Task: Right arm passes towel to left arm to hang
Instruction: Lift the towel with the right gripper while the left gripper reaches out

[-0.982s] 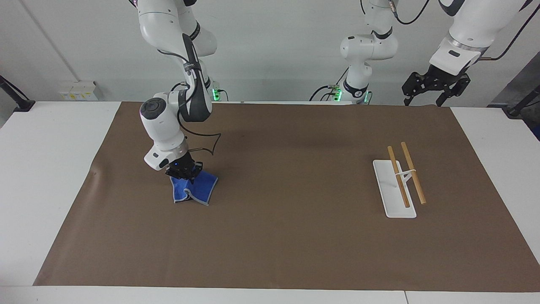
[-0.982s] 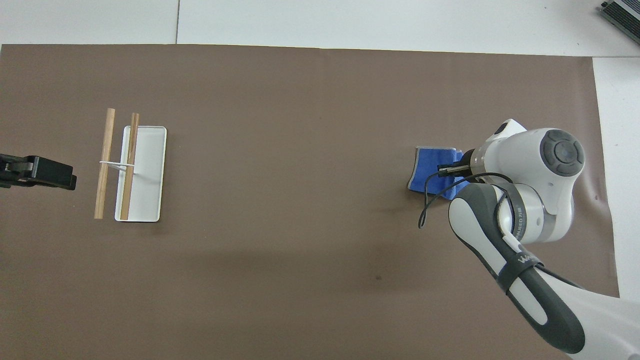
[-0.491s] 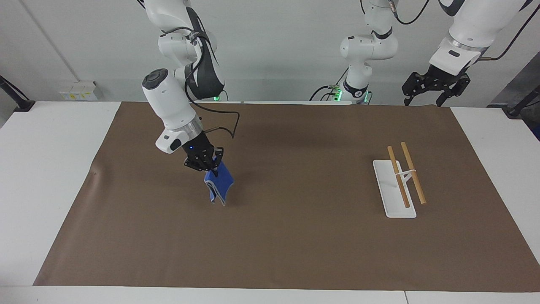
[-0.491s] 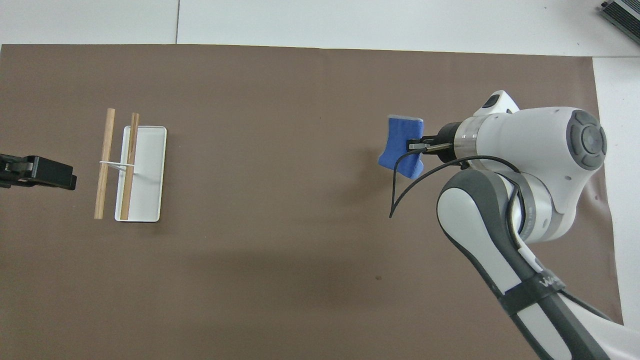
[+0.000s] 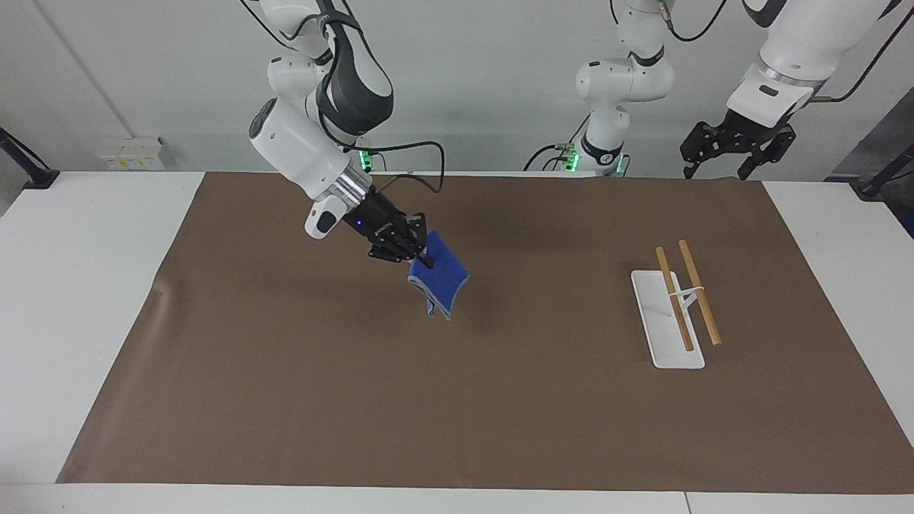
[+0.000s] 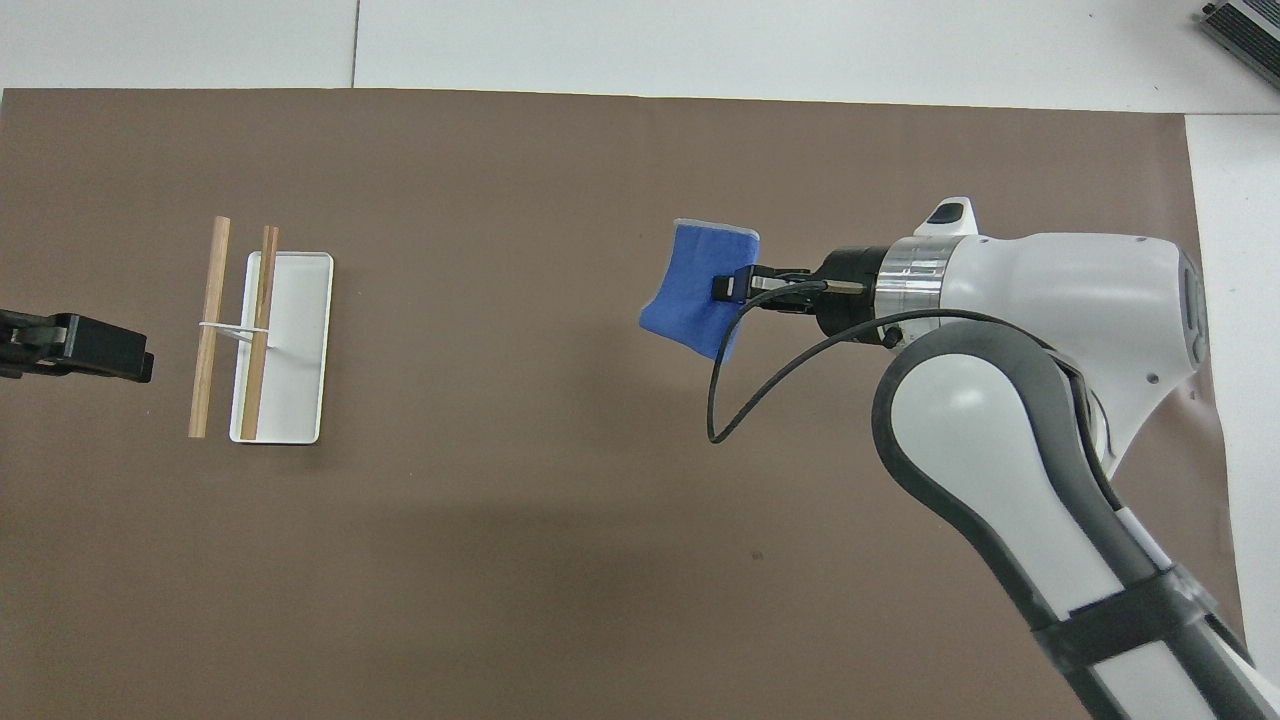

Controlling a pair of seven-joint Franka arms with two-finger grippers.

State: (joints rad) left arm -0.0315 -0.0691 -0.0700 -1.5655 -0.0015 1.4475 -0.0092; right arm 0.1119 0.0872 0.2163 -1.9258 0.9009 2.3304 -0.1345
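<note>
Blue towel (image 5: 438, 280) hangs from right end effector (image 5: 420, 255) tips.

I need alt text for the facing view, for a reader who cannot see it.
The right gripper holds a blue towel in the air above the middle of a brown mat. The left gripper waits raised at the mat's edge, above a white rack with two wooden bars.
</note>
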